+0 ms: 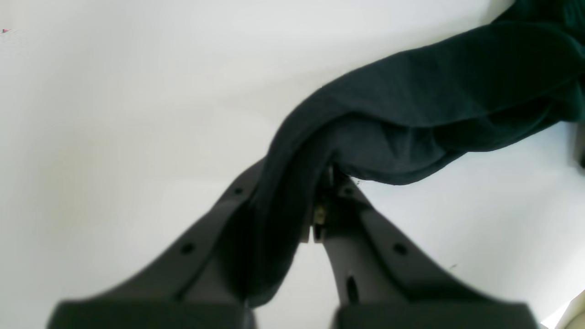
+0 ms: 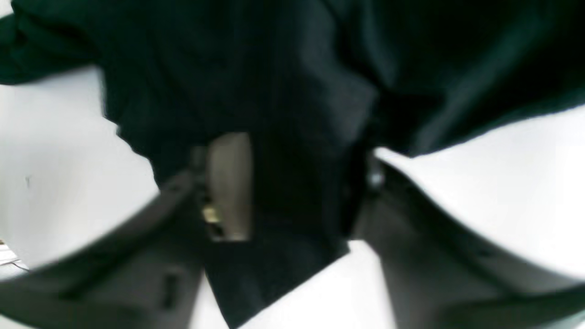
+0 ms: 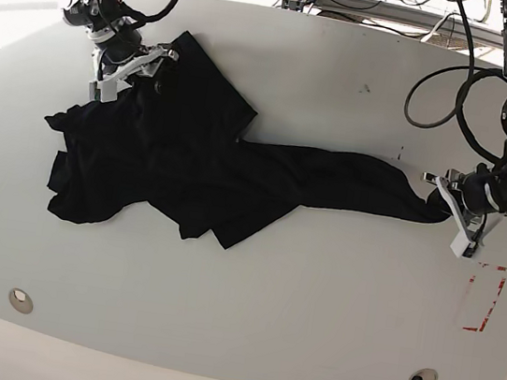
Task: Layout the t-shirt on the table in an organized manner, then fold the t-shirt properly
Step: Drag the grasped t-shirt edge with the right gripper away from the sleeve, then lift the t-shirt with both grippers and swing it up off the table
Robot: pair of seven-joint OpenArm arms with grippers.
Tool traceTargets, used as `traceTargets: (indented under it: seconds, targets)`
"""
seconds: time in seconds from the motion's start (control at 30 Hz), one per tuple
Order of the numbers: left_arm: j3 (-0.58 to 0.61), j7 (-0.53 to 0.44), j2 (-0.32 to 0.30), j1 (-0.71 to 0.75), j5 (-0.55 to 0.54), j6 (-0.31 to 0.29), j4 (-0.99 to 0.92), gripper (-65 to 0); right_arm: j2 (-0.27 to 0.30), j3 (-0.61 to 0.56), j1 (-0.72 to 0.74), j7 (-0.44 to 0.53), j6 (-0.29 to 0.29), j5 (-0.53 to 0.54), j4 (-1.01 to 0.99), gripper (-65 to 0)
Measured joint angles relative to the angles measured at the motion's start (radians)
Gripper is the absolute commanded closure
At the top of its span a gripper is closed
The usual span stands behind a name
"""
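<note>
- We count one t-shirt [image 3: 191, 162], black, lying crumpled on the one white table [image 3: 246, 312]; its bulk lies toward the table's far side in the base view, and a long twisted tail of cloth runs out from it along the table.
- We count two grippers, one at each end of the shirt.
- The left gripper [image 1: 315, 201] is clenched on the tip of that stretched tail (the cloth passes right between its fingers in the left wrist view), close beside the red rectangle mark [image 3: 484, 298].
- The right gripper [image 2: 292, 192] sits at the shirt's opposite end, at the bunched part farthest from the red mark. Cloth fills the gap between its fingers, which stand nearly wide apart; the right wrist view is blurred, so we cannot tell whether they are actually pinching it.
- We count two round metal fittings [image 3: 21, 300] on the table, both on its near edge, well apart from the shirt (the second [image 3: 423, 377] sits below the red mark).
- We see one red mark only.
</note>
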Motion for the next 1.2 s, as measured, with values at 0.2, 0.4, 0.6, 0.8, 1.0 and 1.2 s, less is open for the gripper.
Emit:
traceTargets:
  seconds: [0.2, 0.4, 0.6, 0.8, 1.0, 1.2]
  targets:
    - [0.0, -0.036, -0.001, 0.003, 0.001, 0.0, 0.0, 0.0, -0.001, 0.0, 0.0, -0.011, -0.01, -0.016, -0.005, -2.1]
    - [0.0, -0.09, -0.002, 0.003, 0.0, 0.0, 0.0, 0.0, -0.003, -0.004, -0.024, -0.032, -0.01, -0.024, 0.063, 0.0]
    - [0.0, -0.089, -0.006, -0.01, 0.004, 0.0, 0.003, 0.0, -0.003, -0.001, -0.075, -0.073, -0.007, -0.018, 0.211, 0.0]
    - [0.002, -0.092, -0.006, -0.056, 0.008, 0.0, 0.085, -0.1, -0.004, 0.052, -0.078, -0.149, -0.003, -0.012, 0.351, 0.0]
    - [0.002, -0.097, -0.006, -0.121, -0.003, -0.003, 0.175, -0.1, 0.065, 0.134, -0.024, -0.249, -0.003, 0.107, 0.351, 0.0]
    - [0.002, -0.083, -0.006, -0.212, 0.0, -0.006, 0.185, -0.3, 0.169, 0.175, 0.064, -0.262, -0.003, 0.177, 0.346, 0.0]
